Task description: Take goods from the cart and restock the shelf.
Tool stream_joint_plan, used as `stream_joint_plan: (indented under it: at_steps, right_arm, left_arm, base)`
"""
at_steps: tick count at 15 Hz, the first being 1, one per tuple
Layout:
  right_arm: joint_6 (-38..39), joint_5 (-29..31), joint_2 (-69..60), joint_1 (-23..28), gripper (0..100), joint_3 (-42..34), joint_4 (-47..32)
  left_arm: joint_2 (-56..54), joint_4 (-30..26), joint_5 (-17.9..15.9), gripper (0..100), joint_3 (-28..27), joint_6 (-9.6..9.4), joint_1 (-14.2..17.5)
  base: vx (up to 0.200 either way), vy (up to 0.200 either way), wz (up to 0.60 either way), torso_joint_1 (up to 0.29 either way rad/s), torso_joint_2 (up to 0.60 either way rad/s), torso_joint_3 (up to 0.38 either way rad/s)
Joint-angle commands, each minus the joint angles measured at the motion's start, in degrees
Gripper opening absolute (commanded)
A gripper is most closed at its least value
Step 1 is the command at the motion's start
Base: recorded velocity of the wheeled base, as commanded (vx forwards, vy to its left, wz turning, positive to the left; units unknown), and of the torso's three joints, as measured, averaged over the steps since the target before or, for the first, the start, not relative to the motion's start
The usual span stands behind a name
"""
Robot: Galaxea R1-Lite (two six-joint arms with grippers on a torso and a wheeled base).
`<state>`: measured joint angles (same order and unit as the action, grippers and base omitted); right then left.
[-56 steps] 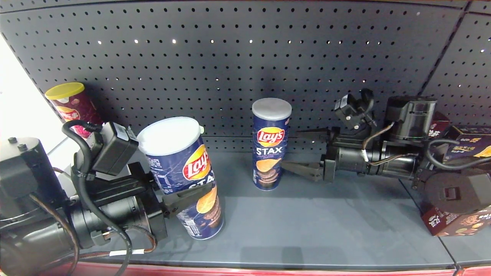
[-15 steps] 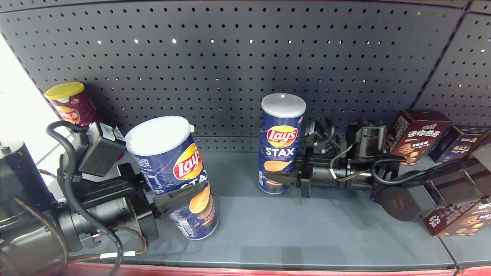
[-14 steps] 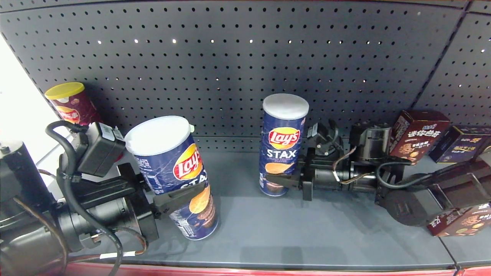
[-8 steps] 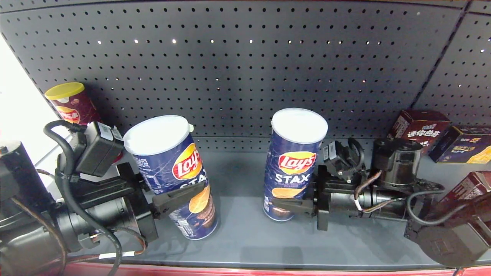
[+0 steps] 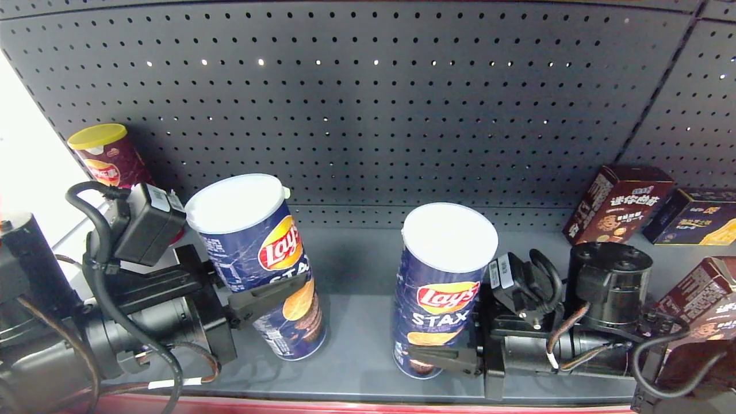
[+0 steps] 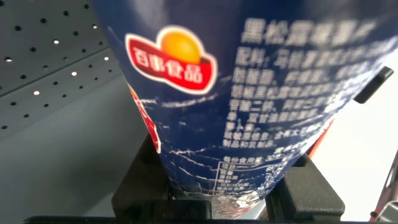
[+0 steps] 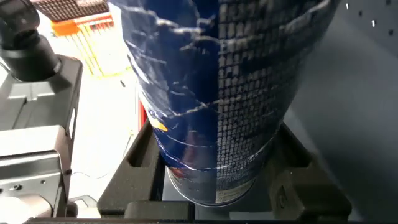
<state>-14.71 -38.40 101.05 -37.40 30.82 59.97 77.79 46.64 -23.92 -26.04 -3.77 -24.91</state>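
Observation:
Two tall blue chip cans with white lids are in hand over the grey shelf board [image 5: 356, 322]. My left gripper [image 5: 261, 287] is shut on the left can [image 5: 253, 253], which leans a little, its base near the shelf's front left. The same can [image 6: 249, 93] looms close in the left wrist view, between the black fingers [image 6: 311, 186]. My right gripper [image 5: 437, 351] is shut low on the second can [image 5: 440, 282], near the shelf's front edge at centre right. That can [image 7: 217, 93] is clamped between the right fingers [image 7: 137, 162]. Whether either base touches the board is unclear.
A dark red can with a yellow lid [image 5: 106, 152] stands at the back left against the pegboard wall [image 5: 368, 103]. Brown snack boxes [image 5: 618, 201] and a dark blue box [image 5: 696, 215] crowd the right end. The shelf's red front lip [image 5: 345, 405] runs below.
The right gripper, open beside the middle can at first, shut on it and drew it from the back of the shelf toward the front edge. The left arm and its can barely moved.

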Motion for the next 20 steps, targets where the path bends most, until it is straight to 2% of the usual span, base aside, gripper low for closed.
stream_joint_plan:
  at_steps: [1,11,12,16,20]
  right_arm:
    - [-0.1,-0.1,0.4,-0.2,0,-0.5,0.0]
    - [-0.1,0.0,4.2,-0.2,0,0.8,1.6]
    - [-0.2,0.4,4.6,-0.2,100,0.7,2.3]
    - [-0.1,2.2,3.8,-0.3,100,0.5,2.8]
    - [-0.1,5.1,-3.3,0.3,100,-1.5,2.8]
  left_arm:
    - [0.0,0.0,0.0,0,0.0,-0.01,0.0]
    - [0.0,0.0,0.0,0,1.1,-0.01,0.0]
    - [0.0,0.0,0.0,0,1.3,-0.01,0.0]
    - [0.0,0.1,0.0,0,2.0,-0.01,0.0]
    - [-0.1,0.1,0.0,0,2.0,-0.01,0.1]
  base:
    - [0.000,0.000,0.00,0.000,0.00,0.000]
    - [0.000,0.000,0.00,0.000,0.00,0.000]
    - [0.000,0.000,0.00,0.000,0.00,0.000]
    - [0.000,0.000,0.00,0.000,0.00,0.000]
    - [0.000,0.000,0.00,0.000,0.00,0.000]
